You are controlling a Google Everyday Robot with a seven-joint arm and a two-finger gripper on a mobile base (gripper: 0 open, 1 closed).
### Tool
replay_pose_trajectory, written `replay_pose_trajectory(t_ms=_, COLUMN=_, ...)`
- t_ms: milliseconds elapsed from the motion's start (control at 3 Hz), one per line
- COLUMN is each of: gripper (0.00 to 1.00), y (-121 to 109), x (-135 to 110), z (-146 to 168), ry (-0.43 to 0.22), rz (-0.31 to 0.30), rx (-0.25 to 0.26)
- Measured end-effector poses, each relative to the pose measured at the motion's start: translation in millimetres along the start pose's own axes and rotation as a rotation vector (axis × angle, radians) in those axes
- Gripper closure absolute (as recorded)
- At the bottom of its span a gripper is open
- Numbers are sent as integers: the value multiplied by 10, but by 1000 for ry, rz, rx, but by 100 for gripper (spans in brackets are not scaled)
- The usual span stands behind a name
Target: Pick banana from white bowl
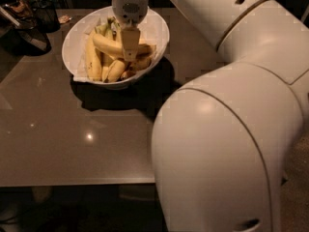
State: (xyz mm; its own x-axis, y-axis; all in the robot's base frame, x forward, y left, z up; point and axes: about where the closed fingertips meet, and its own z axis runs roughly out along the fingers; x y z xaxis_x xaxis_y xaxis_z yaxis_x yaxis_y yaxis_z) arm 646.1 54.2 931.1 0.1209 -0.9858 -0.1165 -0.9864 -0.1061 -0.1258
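The glossy brown counter (pixel 72 139) carries the white bowl (pixel 67 52) near its far edge; the tool (pixel 129 50) hangs over that bowl.

One white bowl (pixel 72 42); about six bananas (pixel 92 57); one end effector (pixel 129 56) above bowl.

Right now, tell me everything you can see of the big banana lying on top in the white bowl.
The banana is plump, gently curved and yellow all over, with a darker brownish end toward the right. It lies roughly level across the top of the smaller bananas inside the white bowl, resting on them. The gripper hangs right at its middle, covering that part; whether it grips the banana cannot be told.
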Motion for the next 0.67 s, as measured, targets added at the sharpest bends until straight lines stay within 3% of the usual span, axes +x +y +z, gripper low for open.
replay_pose_trajectory(t_ms=333, gripper=49, y=-45, x=-17, z=90, ry=2, rz=6, rx=-16)
replay_pose_trajectory(t_ms=667, gripper=68, y=-49, x=-9, z=185, ry=4, rz=11, rx=-39)
